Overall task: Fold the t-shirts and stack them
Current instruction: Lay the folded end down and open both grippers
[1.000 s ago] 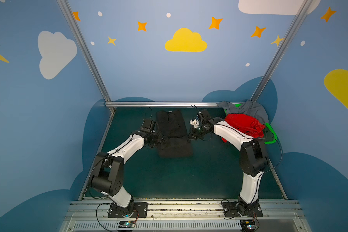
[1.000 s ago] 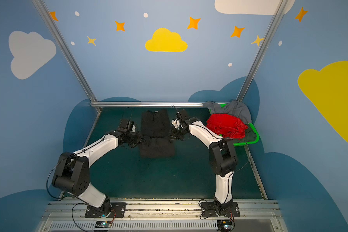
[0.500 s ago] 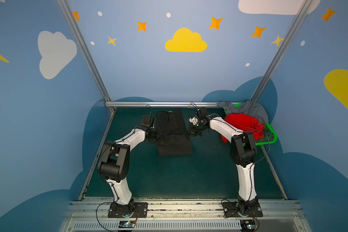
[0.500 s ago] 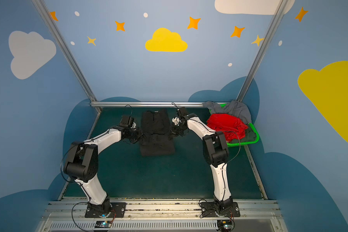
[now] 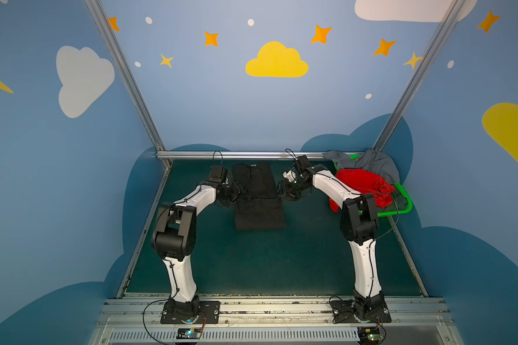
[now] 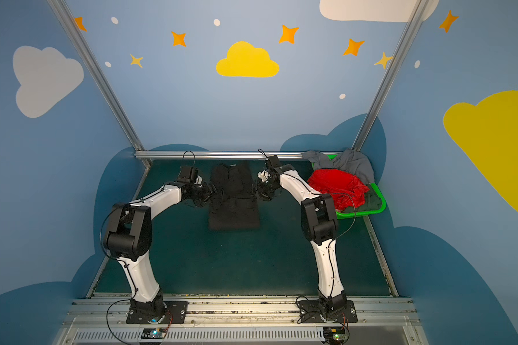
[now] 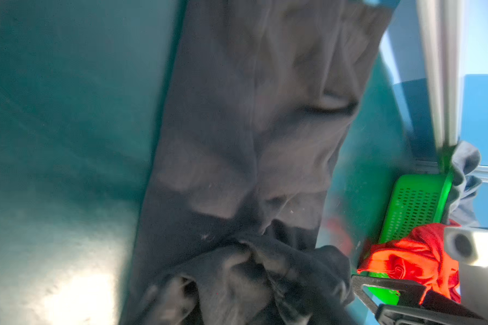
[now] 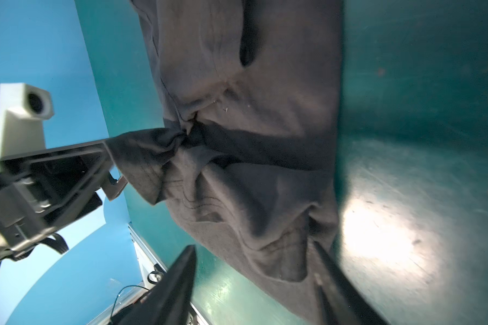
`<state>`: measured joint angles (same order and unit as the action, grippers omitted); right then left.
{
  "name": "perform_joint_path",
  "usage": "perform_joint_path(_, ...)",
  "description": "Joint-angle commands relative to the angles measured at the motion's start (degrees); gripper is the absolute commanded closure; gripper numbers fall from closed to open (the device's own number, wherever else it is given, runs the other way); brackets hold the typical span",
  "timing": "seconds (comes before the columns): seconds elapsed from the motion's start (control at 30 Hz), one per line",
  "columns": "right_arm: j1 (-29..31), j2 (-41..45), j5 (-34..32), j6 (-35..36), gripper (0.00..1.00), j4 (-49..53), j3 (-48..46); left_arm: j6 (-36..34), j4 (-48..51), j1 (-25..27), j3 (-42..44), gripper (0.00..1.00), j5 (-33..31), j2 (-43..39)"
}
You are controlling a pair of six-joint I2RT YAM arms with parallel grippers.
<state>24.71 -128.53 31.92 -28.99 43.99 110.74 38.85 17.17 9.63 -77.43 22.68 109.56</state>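
Folding under way, judged to be on the first garment: black t-shirt (image 5: pixel 259 203) spread on worktop (image 5: pixel 251 263), squarely between left claw (image 5: pixel 236 193) and right claw (image 5: pixel 285 191), met by both at about mid-length; already narrowed to a long strip, sides apparently turned in. Runs lengthwise from the arm bases toward the far rail (image 5: pixel 251 154), crosswise to the line joining the two claws; neck end, with a small pale label, toward the rail; hem end on the near side; bunched at the level of the claws, flatter toward the hem.

Right claw: jaws spread apart, fingers (image 8: pixel 181 281) straddling the cloth edge in the right wrist view, nothing clamped. Left claw: cannot tell; own fingers out of sight in the left wrist view, with a tuck of black cloth gathered at one finger (image 8: pixel 96 145), pinched or merely snagged.

Next, probably: clear both claws of cloth, move to one end, pinch both corners, carry that end over the other; calls for matched height and pace to keep edges square. Red t-shirt (image 5: pixel 359 182), grey t-shirt (image 5: pixel 374 162) and dark green t-shirt (image 6: pixel 373 200) heaped in green basket (image 5: pixel 395 211), on the outer side of the right claw, not yet folded.
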Motion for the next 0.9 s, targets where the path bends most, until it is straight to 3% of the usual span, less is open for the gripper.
perform_joint_path(0.0,-1.0,2.3,-2.3,1.9,0.34,3.0,-0.1,-2.9,0.3,-0.4,0.8,0.15,-4.4,-5.7)
perform_joint_path(0.13,-1.1,7.0,-4.6,2.5,0.32,2.4,-5.0,-4.2,-0.2,-0.3,6.0,0.14,-7.6,-13.0)
perform_joint_path(0.33,-1.1,13.8,-4.1,1.0,0.32,-1.3,-15.6,-4.6,-5.6,3.1,15.7,0.20,-3.1,-20.2)
perform_joint_path(0.47,-1.2,19.8,-5.0,-0.4,0.30,-4.9,-24.4,-8.4,-4.2,8.4,14.6,0.25,1.0,-17.5)
perform_joint_path(0.63,-2.0,25.6,-6.2,-2.5,0.29,-8.1,-33.8,-12.0,-1.1,14.8,9.9,0.30,1.6,-10.8)
perform_joint_path(0.87,-5.1,32.5,-10.7,-2.4,0.29,-8.6,-43.1,-13.3,-1.2,17.4,5.4,0.32,2.6,-1.9)
